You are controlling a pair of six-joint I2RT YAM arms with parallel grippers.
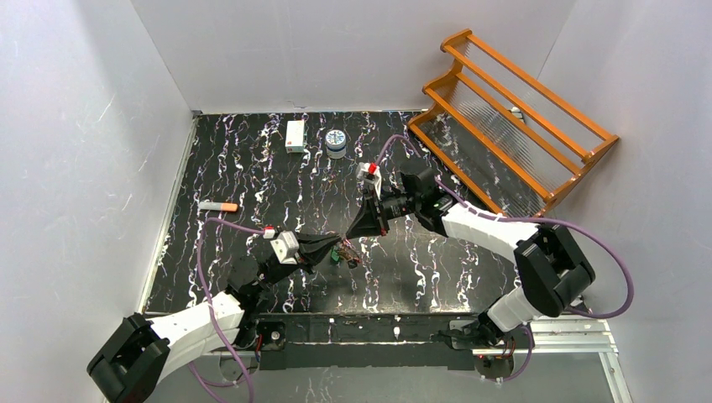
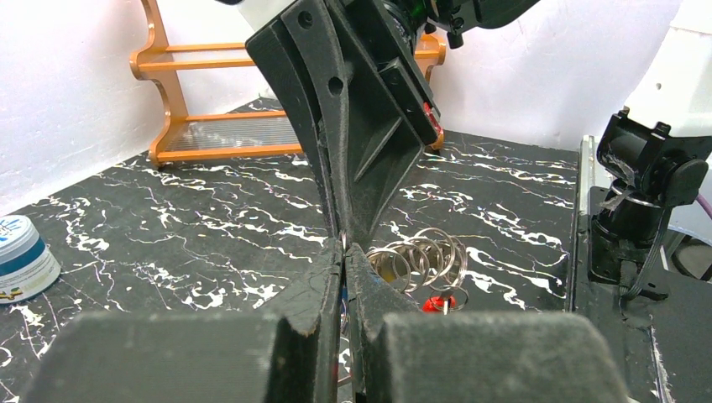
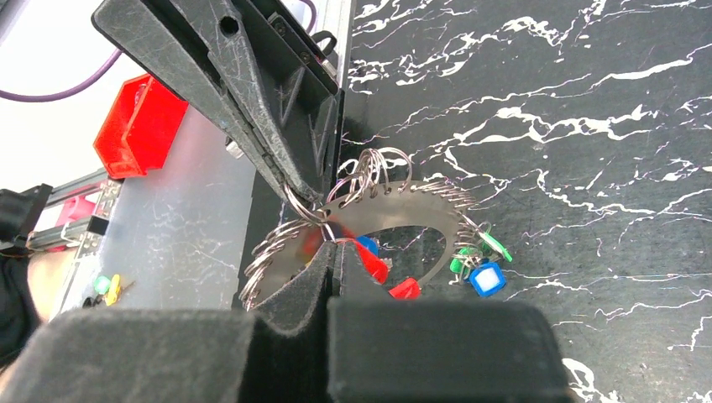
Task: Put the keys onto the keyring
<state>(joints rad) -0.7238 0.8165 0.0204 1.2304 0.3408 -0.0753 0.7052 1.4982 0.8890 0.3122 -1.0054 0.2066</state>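
Over the table (image 3: 588,126), the keyring (image 3: 395,206) fans silver loops (image 3: 374,168) and colour-capped keys (image 3: 487,279).

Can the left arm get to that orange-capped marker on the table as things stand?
Probably yes, the way looks free. But the left gripper is shut on the keyring, so it couldn't grasp the marker.

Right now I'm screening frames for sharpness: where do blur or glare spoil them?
Left wrist view: the left fingers are blurred, the keyring sharp. Right wrist view: right fingers blurred, keyring metal glaring. Top view: evenly lit, keys tiny.
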